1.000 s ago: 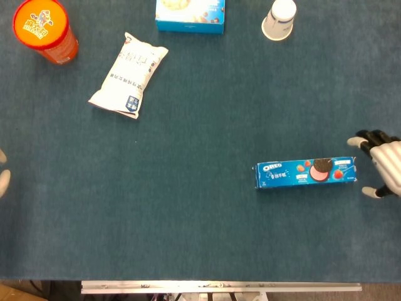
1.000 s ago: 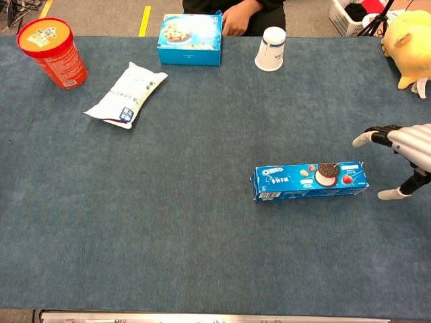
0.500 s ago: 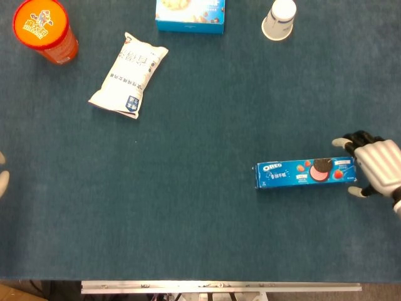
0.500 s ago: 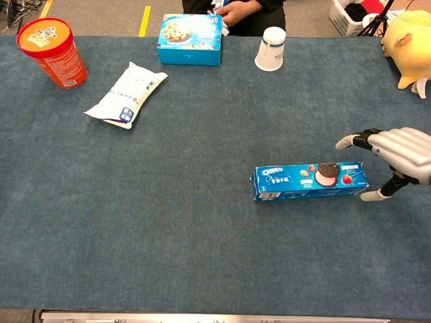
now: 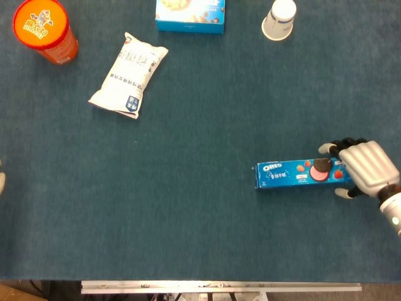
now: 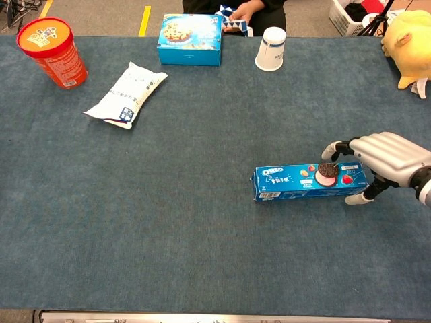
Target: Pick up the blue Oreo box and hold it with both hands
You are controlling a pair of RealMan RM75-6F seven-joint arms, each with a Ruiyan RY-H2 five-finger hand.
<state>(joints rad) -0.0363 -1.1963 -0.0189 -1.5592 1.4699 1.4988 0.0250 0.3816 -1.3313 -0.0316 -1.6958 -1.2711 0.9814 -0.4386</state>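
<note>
On the desk (image 6: 202, 256), covered in dark teal carpet-like fabric, a long, flat blue cardboard Oreo box (image 5: 299, 174) (image 6: 306, 182) lies on its side. Its right end is straddled by the metallic right hand (image 5: 366, 168) (image 6: 387, 158), fingers spread; a firm grip cannot be confirmed.

Right hand (image 5: 366, 167) low, fingers (image 6: 339, 146) spread, palm down.
</note>
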